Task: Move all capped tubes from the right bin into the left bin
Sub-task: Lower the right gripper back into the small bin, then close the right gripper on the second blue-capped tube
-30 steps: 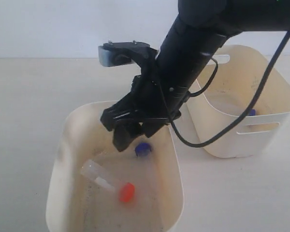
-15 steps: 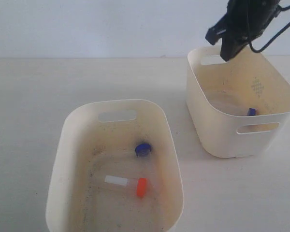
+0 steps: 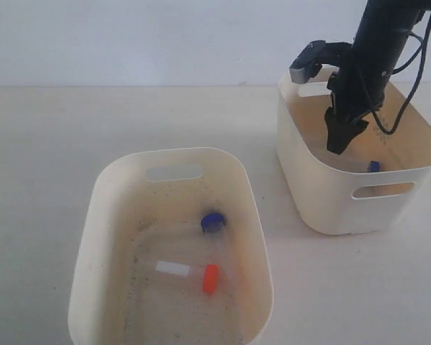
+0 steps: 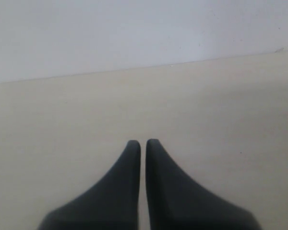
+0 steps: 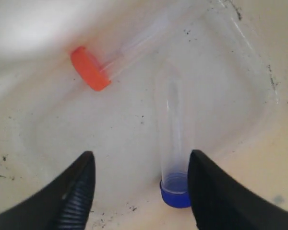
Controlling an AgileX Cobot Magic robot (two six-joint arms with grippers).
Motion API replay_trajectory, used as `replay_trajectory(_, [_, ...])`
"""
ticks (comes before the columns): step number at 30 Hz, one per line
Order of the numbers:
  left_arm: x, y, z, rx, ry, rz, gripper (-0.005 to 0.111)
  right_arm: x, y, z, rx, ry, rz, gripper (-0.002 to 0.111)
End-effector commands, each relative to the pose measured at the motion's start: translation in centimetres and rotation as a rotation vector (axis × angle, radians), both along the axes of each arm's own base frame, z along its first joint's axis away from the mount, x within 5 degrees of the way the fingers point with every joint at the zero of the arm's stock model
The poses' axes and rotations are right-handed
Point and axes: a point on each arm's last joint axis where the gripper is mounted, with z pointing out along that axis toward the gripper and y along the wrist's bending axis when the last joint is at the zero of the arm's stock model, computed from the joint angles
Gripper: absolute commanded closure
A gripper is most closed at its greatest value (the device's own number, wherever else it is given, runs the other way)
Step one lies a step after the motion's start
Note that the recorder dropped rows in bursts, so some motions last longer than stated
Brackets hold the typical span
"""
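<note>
My right gripper (image 3: 341, 140) hangs inside the right bin (image 3: 309, 180), open. In the right wrist view its fingers stand wide apart (image 5: 141, 155) over the bin floor. A blue-capped tube (image 5: 174, 143) lies there close to one finger, and an orange-capped tube (image 5: 93, 69) lies farther off. From outside only the blue cap (image 3: 373, 166) shows. The left bin (image 3: 104, 208) holds a blue-capped tube (image 3: 213, 221) and an orange-capped tube (image 3: 205, 276). My left gripper (image 4: 143, 142) is shut over bare table, holding nothing, and does not appear in the exterior view.
The two bins stand apart on a pale tabletop (image 3: 50, 144), with a white wall behind. Dark specks dot the bin floor (image 5: 134, 120) in the right wrist view. A black cable (image 3: 409, 79) loops off the right arm above the right bin.
The right arm left the left bin, swung over to the right bin and lowered into it. The orange-capped tube in the left bin rolled and settled.
</note>
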Motion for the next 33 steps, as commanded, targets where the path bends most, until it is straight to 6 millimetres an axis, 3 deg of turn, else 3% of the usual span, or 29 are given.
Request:
replay_trajectory(1, [0.0,0.0,0.3,-0.018,-0.02,0.001,0.102,0.1,-0.3,-1.2,-0.006,0.024,0.024,0.063])
replay_trajectory(3, [0.0,0.0,0.3,-0.018,-0.02,0.001,0.102,0.3,-0.3,-2.2,-0.01,0.035,0.039,0.071])
replay_trajectory(6, [0.0,0.0,0.3,-0.018,-0.02,0.001,0.102,0.5,-0.3,-3.5,-0.011,0.053,0.038,0.05])
replay_trajectory(8, [0.0,0.0,0.3,-0.018,-0.02,0.001,0.102,0.8,-0.3,-4.1,-0.018,0.042,0.039,0.046])
replay_trajectory(26, [0.0,0.0,0.3,-0.018,-0.02,0.001,0.102,2.1,-0.5,-8.4,-0.053,0.022,0.015,0.047])
replay_trajectory(29, [0.0,0.0,0.3,-0.018,-0.02,0.001,0.102,2.1,-0.5,-8.9,-0.054,0.035,0.015,0.058])
replay_trajectory(33, [0.0,0.0,0.3,-0.018,-0.02,0.001,0.102,2.0,-0.5,-8.8,-0.052,0.04,-0.016,0.095])
